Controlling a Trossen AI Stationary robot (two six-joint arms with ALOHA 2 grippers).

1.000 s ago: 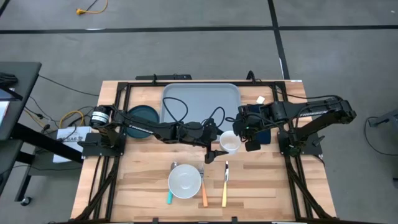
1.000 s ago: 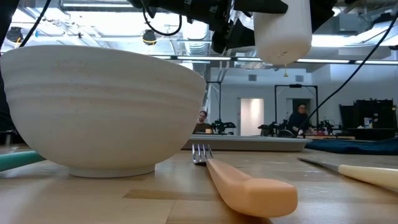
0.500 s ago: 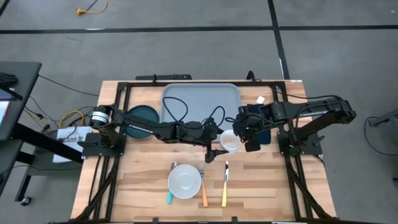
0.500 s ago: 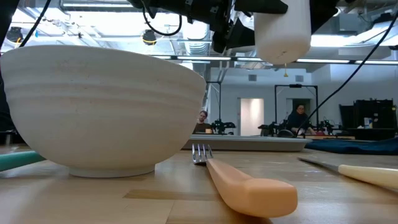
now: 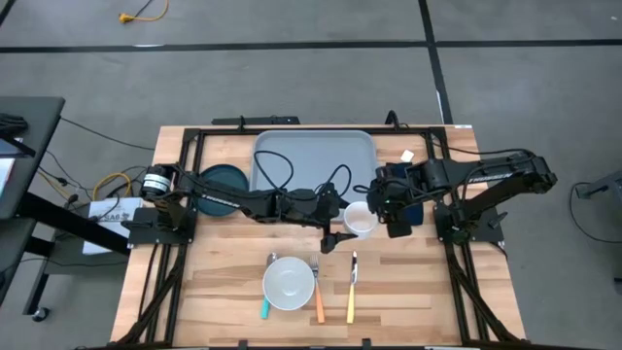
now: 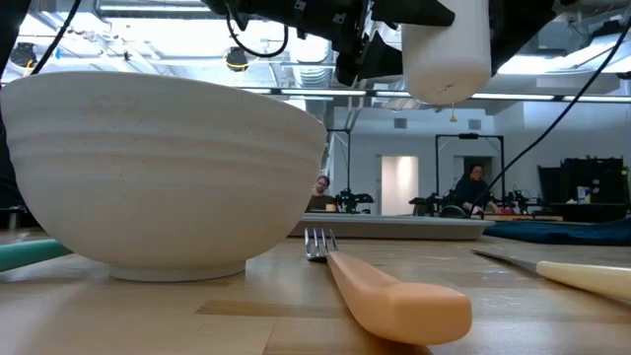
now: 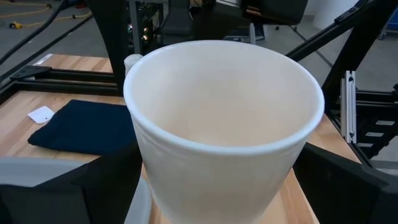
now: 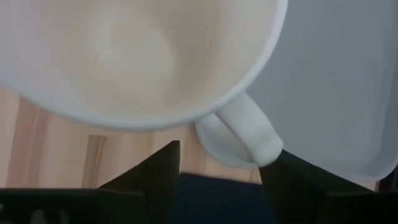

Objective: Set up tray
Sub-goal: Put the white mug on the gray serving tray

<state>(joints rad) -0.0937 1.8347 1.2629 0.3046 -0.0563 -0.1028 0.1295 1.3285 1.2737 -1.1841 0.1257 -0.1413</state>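
Passing step: mug (image 5: pixel 359 222) hangs above the table (image 5: pixel 224 292), between both arms, just in front of the tray (image 5: pixel 313 146).
Left gripper (image 5: pixel 345 229): jaws wide around the mug's body, likely bearing it.
Right gripper (image 5: pixel 377 216): jaws spread either side of the handle (image 8: pixel 245 134), not pinching it.
Tray: far middle of the table, nothing on it.
Next move: right arm should back clear; left arm must carry the mug over the rim and set it down upright.
Views: low view shows the mug aloft; right wrist view alone shows the handle free.
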